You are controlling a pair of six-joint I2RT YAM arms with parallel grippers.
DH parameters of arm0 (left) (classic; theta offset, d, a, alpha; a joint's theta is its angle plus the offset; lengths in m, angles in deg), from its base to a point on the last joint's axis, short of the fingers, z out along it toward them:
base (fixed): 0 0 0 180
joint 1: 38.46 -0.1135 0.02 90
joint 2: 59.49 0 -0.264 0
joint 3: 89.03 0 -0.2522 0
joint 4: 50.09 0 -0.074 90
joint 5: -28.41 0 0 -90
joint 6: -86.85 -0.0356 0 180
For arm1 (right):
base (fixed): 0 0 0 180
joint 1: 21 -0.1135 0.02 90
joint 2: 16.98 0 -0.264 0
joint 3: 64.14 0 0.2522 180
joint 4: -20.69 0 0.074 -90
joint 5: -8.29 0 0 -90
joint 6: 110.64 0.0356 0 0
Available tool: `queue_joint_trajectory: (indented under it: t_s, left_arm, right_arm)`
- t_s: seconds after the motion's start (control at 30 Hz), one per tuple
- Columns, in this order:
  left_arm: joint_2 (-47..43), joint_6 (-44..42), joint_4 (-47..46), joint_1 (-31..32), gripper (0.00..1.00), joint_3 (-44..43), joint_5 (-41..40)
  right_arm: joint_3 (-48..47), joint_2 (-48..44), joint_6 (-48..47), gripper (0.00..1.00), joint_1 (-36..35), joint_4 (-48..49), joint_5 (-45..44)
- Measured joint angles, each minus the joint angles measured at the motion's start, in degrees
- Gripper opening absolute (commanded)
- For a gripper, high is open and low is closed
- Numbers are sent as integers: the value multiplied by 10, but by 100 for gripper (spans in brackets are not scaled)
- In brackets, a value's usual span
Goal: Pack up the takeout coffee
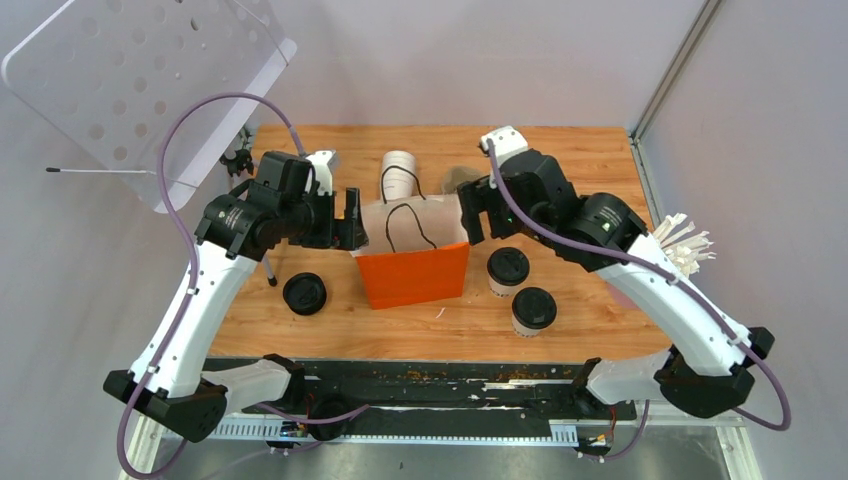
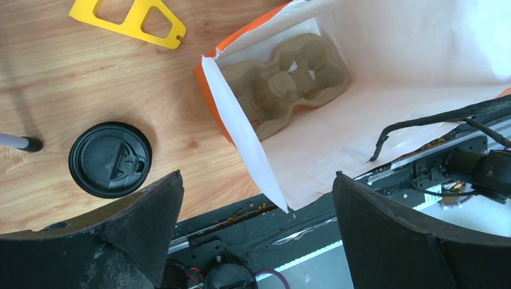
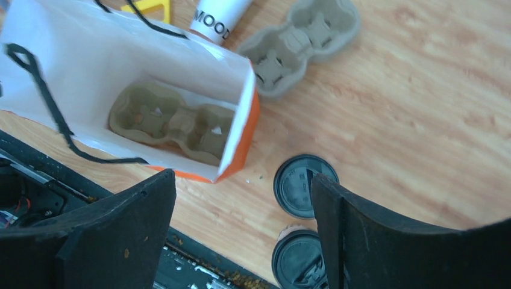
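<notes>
An orange paper bag point(image 1: 415, 275) stands open in the middle of the table, white inside, with black cord handles. A brown pulp cup tray point(image 2: 289, 75) lies on its floor, also seen in the right wrist view point(image 3: 172, 120). Two white takeout coffee cups with black lids point(image 1: 507, 270) point(image 1: 533, 310) stand right of the bag; from the right wrist I see their lids point(image 3: 298, 183) point(image 3: 299, 259). My left gripper point(image 1: 350, 222) point(image 2: 258, 180) hangs open at the bag's left rim, holding nothing. My right gripper point(image 1: 470, 215) point(image 3: 241, 180) is open above the bag's right rim, also holding nothing.
A loose black lid point(image 1: 304, 293) point(image 2: 109, 158) lies left of the bag. Behind the bag lie a stack of lidless white cups point(image 1: 398, 172) point(image 3: 217, 15) and a second pulp tray point(image 3: 301, 42). A yellow plastic piece point(image 2: 129, 18) lies at the back. White sticks point(image 1: 685, 245) sit at the right edge.
</notes>
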Motion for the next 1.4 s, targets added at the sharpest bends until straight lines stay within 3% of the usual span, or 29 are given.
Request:
queue_joint_trajectory:
  t_s: [0.1, 0.27, 0.47, 0.8, 0.83, 0.87, 1.07, 1.23, 1.4]
  left_arm:
    - [-3, 4, -9, 0, 100, 3, 2]
    - [-24, 10, -22, -1, 99, 18, 6]
    - [-27, 7, -23, -1, 97, 30, 21]
    - [-38, 3, -23, -1, 97, 56, 23]
    - [-40, 3, -23, -1, 97, 59, 23]
    - [-41, 4, -23, -1, 97, 61, 23]
    - [-45, 4, -25, -1, 97, 72, 30]
    - [-49, 4, -26, -1, 97, 91, 37]
    - [-55, 6, -32, -1, 97, 100, 45]
  right_arm:
    - [31, -32, 43, 84, 23, -27, 1]
    - [124, -63, 119, 96, 81, -54, 21]
    - [278, -92, 167, 94, 159, -62, 60]
    - [339, -126, 251, 91, 168, -85, 62]
    - [348, -137, 254, 99, 168, -83, 63]
    - [359, -152, 255, 100, 165, -80, 63]
    - [422, -226, 266, 97, 129, -67, 42]
    - [436, -229, 301, 95, 29, -61, -12]
    - [454, -224, 328, 95, -7, -60, -62]
